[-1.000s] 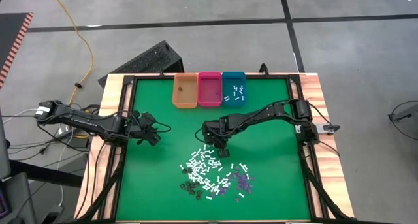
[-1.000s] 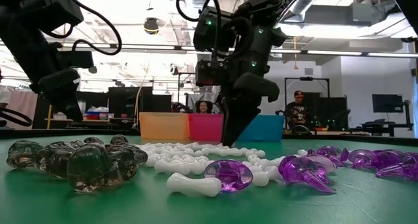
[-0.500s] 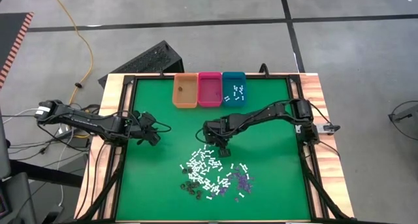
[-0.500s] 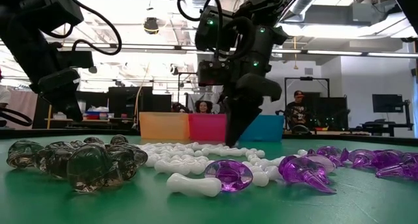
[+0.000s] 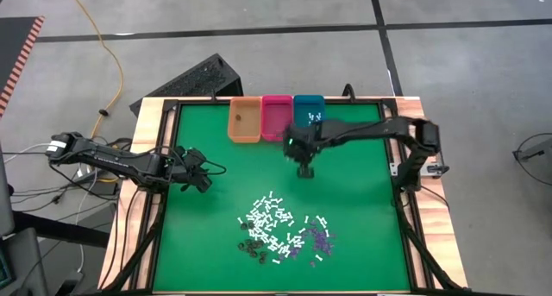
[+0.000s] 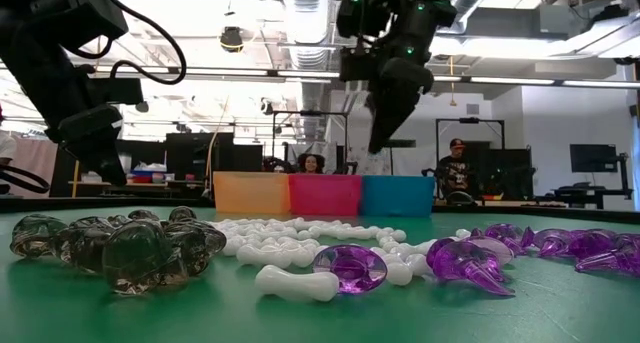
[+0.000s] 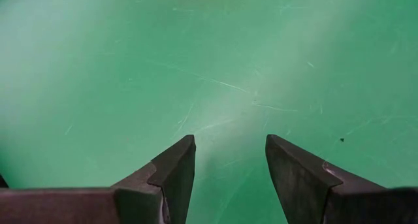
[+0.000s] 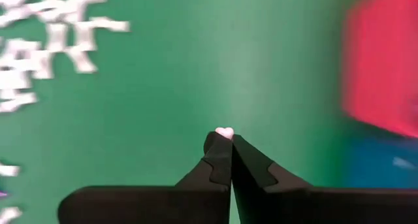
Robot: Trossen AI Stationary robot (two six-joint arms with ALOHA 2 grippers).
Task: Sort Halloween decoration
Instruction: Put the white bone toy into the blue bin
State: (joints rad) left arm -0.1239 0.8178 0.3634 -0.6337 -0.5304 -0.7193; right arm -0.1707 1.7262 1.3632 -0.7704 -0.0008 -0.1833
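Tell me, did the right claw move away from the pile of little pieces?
Yes. The right claw, shut on a white piece, left the pile and rose toward the blue bin. The left claw waits, open.

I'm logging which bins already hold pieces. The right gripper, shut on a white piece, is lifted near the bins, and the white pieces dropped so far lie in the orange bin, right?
Not quite: the high view shows the dropped white pieces in the teal bin, not the orange bin. The rest holds: the right gripper, shut on a white piece, is lifted near the bins.
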